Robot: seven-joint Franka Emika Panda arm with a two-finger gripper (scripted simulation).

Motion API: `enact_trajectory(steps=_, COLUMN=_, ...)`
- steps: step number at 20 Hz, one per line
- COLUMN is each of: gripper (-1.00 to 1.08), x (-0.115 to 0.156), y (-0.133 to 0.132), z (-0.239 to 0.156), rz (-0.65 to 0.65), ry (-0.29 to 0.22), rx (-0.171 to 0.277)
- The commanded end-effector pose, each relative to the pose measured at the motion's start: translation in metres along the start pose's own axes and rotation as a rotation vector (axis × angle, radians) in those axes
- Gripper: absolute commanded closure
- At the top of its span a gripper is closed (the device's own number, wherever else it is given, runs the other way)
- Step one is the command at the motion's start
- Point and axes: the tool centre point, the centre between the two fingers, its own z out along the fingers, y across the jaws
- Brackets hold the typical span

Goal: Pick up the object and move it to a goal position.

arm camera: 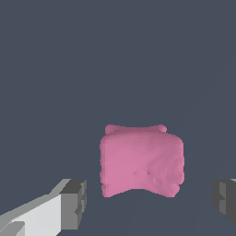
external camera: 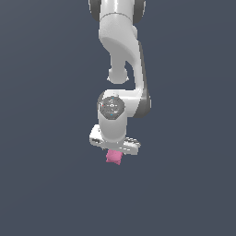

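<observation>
Exterior view: arm comes down from the top of frame, with the white gripper pointing straight down over the pink object. The lump pokes out just under the hand, a bit toward this view's left of the hand's middle. Can't see the fingers themselves here, the hand body hides them.

Object spot: low centre of the exterior view, right under the gripper, on the plain dark floor. No goal marker visible anywhere, so no clue from this where it has to go.

Wrist view: the object sits between the two grey fingertips, with dark floor showing on both sides of it. The gripper is spread wide, nothing in its grip, pads clear of the lump.

Centering: the gap looks smaller on the one side than the other, so my guess is the object is slightly off the midline. Probably fine, closing should nudge it in, but a tiny sideways correction first would be cleaner.

Depth: the lump looks to sit a bit beyond the pads rather than fully between them, so I'd drop a touch lower before squeezing. Hard to be sure from this angle.

Grip tip: the pinched pillow corners look squishy, so I'd aim the pads at the flat middle of the sides, close slow, then lift straight up.
</observation>
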Motion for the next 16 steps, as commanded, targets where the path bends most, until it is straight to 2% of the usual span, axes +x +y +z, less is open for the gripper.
enact_trajectory(steps=1, gripper=-0.92, x=0.0, y=0.0, z=0.001, rz=0.0, ry=0.0, rx=0.0)
enact_trajectory(steps=11, gripper=-0.92, x=0.0, y=0.0, z=0.045, rz=0.003, ry=0.001, rx=0.0)
enact_trajectory(steps=16, gripper=-0.92, x=0.001, y=0.0, z=0.051, rz=0.003, ry=0.001, rx=0.001)
